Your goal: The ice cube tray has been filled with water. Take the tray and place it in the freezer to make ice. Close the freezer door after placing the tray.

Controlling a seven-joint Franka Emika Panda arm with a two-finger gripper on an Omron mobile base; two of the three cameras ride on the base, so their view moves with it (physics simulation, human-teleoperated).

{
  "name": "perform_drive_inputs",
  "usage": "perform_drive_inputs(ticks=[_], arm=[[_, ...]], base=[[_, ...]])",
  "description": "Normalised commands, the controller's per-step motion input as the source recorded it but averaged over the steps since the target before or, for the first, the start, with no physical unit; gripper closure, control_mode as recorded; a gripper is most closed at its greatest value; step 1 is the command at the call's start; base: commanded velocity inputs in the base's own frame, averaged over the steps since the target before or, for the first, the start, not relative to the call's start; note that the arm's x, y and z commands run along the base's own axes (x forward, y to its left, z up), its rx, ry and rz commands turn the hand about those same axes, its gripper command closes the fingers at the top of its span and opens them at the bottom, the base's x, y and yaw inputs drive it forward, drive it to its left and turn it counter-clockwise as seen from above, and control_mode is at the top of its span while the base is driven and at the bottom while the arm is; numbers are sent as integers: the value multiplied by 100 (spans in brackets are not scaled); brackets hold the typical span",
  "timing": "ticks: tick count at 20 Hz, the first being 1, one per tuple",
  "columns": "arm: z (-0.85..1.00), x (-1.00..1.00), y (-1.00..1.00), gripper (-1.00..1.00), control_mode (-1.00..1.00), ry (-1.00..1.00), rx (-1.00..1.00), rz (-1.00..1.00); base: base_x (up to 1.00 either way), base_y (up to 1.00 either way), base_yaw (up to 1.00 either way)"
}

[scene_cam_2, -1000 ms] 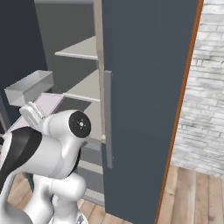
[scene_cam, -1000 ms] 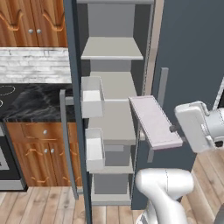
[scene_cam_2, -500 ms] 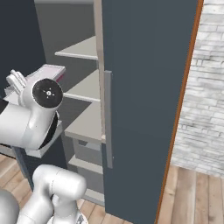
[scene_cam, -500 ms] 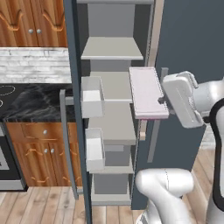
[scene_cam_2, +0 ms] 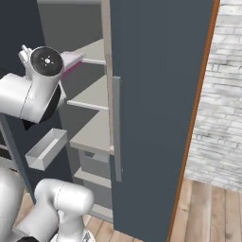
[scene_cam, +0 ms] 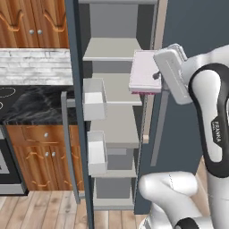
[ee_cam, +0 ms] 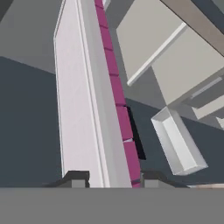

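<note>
Clamped tight on the long side edge of the ice cube tray: fingers well apart, one dark fingertip each side of the thin slab in the hand view. Held, not resting on anything visible.

Straight ahead of the claw, running across the line of reach: the tray's long axis, pale face on one side, magenta cell walls on the other. From the left base view, tray just beyond the gripper, near level, its far end over the front edge of a light grey shelf, high in the open freezer. Whether the far end touches that shelf cannot be told. From the right base view, only a pink corner of the tray past the wrist.

Beyond and below the claw: two white bins, stacked one under the other, and more grey shelves further in. Same bin shape off to one side of the tray in the hand view.

Judged relation for the coming move: shelf directly ahead along the tray's long axis, so a forward push, kept level for the water, then release. Single arm, so no choice of hand.

Alongside the claw, toward the arm's left: freezer door, swung open, grey bar handle on it. Not yet closed.

Readable writing: "FRANKA" on the arm's dark forearm in the left base view. No brand or label legible on tray or freezer.
</note>
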Motion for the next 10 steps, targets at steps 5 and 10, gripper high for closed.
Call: perform_drive_inputs(ticks=[5, 10], arm=[[0, 69, 28, 100, -100, 0, 0, -17], [0, 79, 30, 100, -100, 0, 0, -15]], base=[[0, 0, 0], [0, 0, 0]])
